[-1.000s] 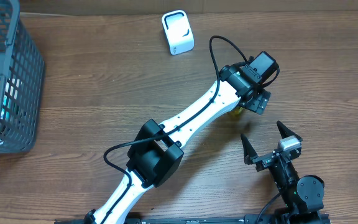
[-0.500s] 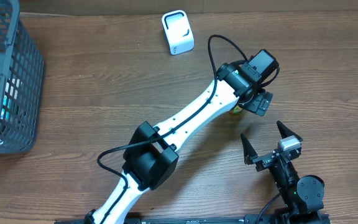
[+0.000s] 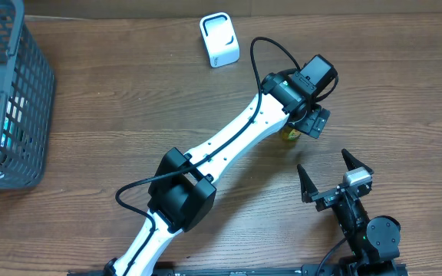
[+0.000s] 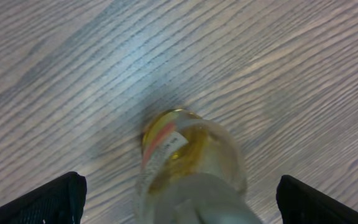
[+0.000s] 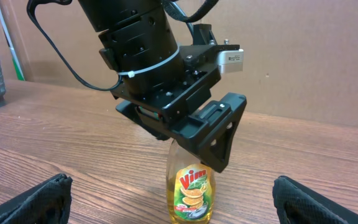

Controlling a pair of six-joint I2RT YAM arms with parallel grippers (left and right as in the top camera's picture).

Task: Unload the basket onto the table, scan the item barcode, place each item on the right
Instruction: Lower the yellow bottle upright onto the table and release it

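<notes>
we see the left arm (image 3: 236,142) swung a little to the left over the last second: its black elbow joint (image 3: 179,201) now sits further left and slightly nearer the base than it did. the wrist with the left tool (image 3: 314,123) has slid left and a touch farther from the base. the black cable (image 3: 261,47) looping over the wrist has moved left with it. with the tool shifted aside, more of the yellow bottle (image 3: 288,136) shows from above than before, when only a sliver peeked out from under the tool.
</notes>
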